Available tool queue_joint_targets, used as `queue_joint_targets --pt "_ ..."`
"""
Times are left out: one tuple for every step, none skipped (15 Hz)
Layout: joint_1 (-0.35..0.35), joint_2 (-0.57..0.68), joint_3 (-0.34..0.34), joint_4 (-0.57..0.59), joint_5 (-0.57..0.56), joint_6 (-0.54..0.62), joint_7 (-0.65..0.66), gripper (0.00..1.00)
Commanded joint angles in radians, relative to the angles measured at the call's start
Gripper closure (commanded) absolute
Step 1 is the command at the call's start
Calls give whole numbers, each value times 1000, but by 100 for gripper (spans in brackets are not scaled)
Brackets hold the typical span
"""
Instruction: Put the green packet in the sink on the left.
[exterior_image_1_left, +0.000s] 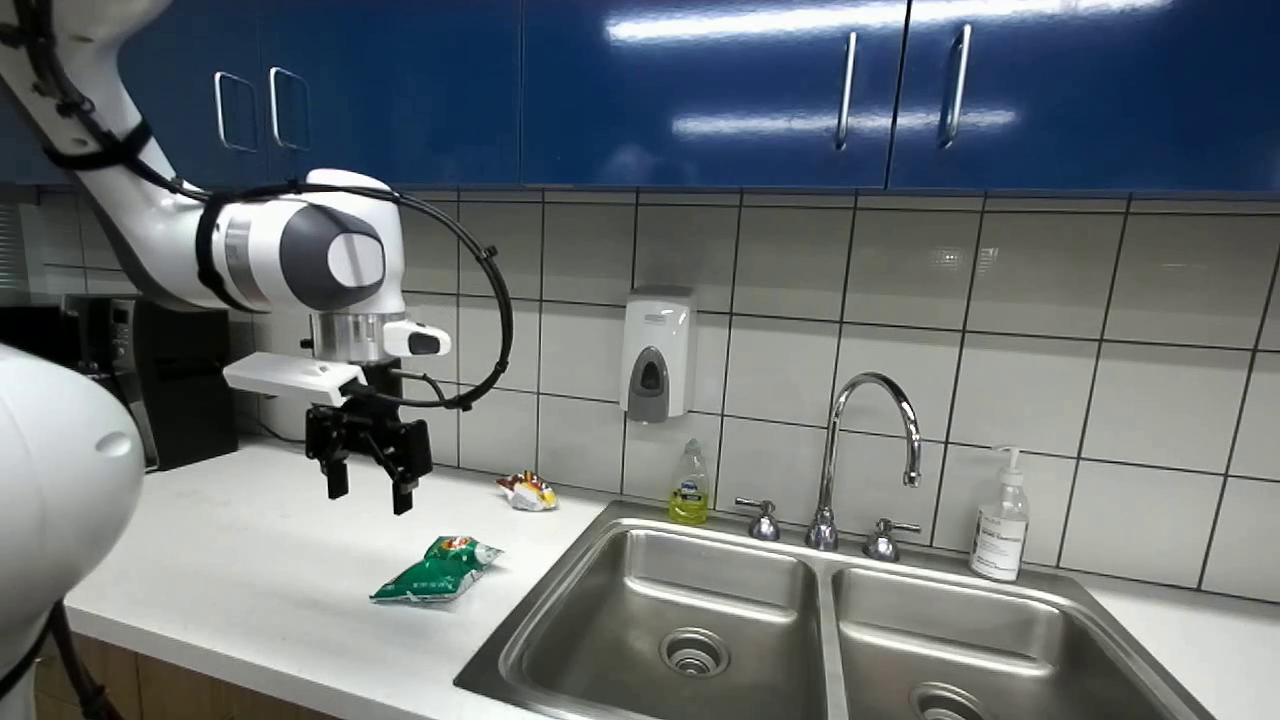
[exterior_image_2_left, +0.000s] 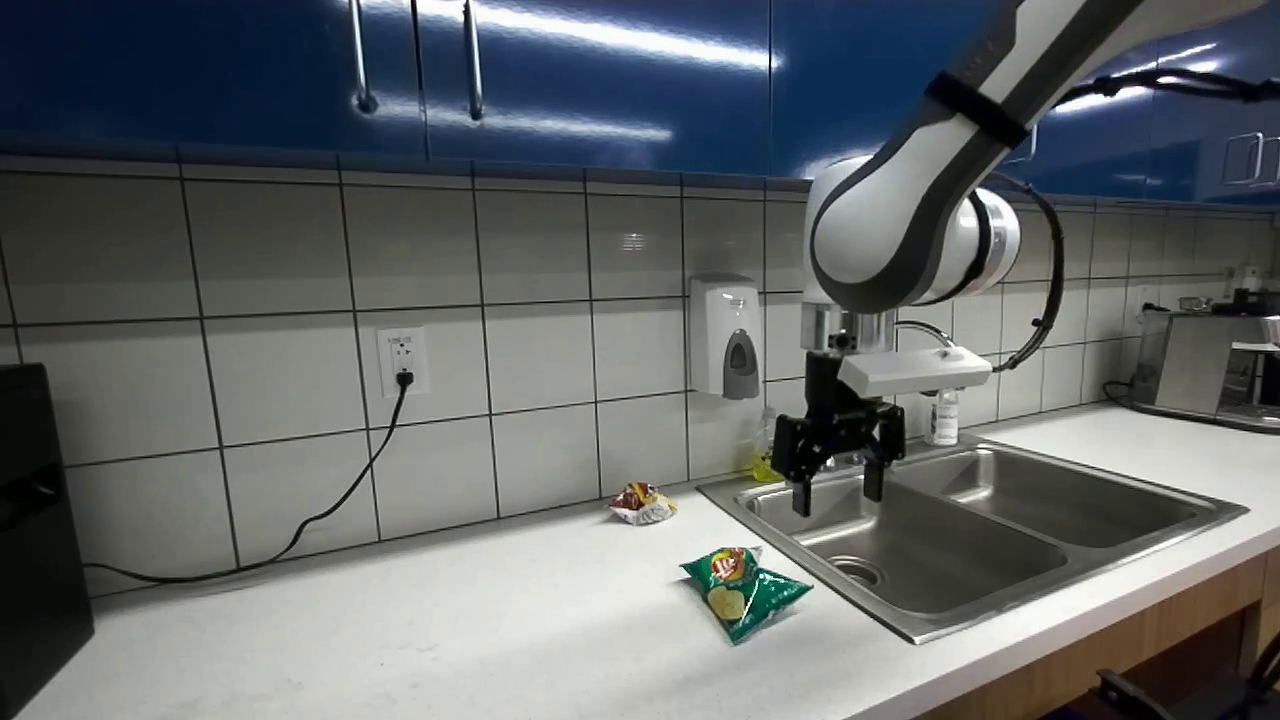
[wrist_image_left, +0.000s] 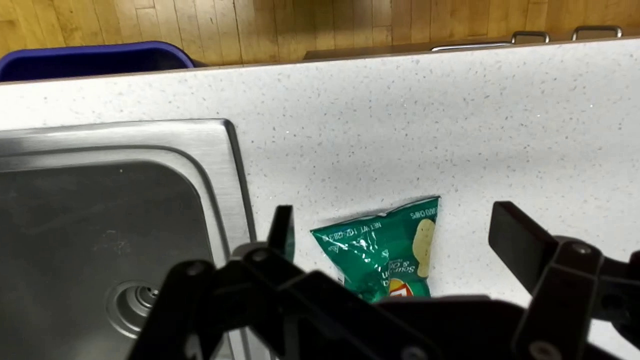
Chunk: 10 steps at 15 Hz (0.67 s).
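Observation:
The green packet, a crinkled chip bag, lies on the white counter beside the sink, in both exterior views (exterior_image_1_left: 432, 577) (exterior_image_2_left: 748, 592). My gripper is open and empty, held well above the counter, in both exterior views (exterior_image_1_left: 370, 492) (exterior_image_2_left: 838, 492). In the wrist view the fingers (wrist_image_left: 392, 215) stand apart on either side of the packet (wrist_image_left: 370, 250), which lies below them; the gripper body hides its lower part. The left sink basin (exterior_image_1_left: 750, 610) is steel with a drain and is nearest the packet. It also shows in the wrist view (wrist_image_left: 95, 220).
A second packet, red, yellow and white (exterior_image_1_left: 527, 492), lies near the tiled wall. A dish soap bottle (exterior_image_1_left: 689, 485), faucet (exterior_image_1_left: 826, 470) and pump bottle (exterior_image_1_left: 1000, 530) stand behind the sink. The right basin (exterior_image_1_left: 960, 630) adjoins the left. Blue cabinets (exterior_image_1_left: 700, 90) hang above.

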<state>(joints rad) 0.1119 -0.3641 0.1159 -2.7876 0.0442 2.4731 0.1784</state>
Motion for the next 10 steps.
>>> queue_joint_targets --pt "-12 146 25 38 -36 95 -1 0" --pt "-15 179 27 52 -47 112 4 0" --pt "-18 208 28 67 -62 124 11 0" --pt "-19 241 28 83 -79 139 14 0" --pt "-20 267 27 99 -97 149 20 0" --pt "-20 295 25 116 -115 158 27 0" --pt "-20 321 22 134 -133 166 32 0" --pt "-17 348 19 156 -147 168 37 0" --pt "-16 375 15 177 -165 171 45 0" --pt "-14 401 10 199 -178 172 52 0"
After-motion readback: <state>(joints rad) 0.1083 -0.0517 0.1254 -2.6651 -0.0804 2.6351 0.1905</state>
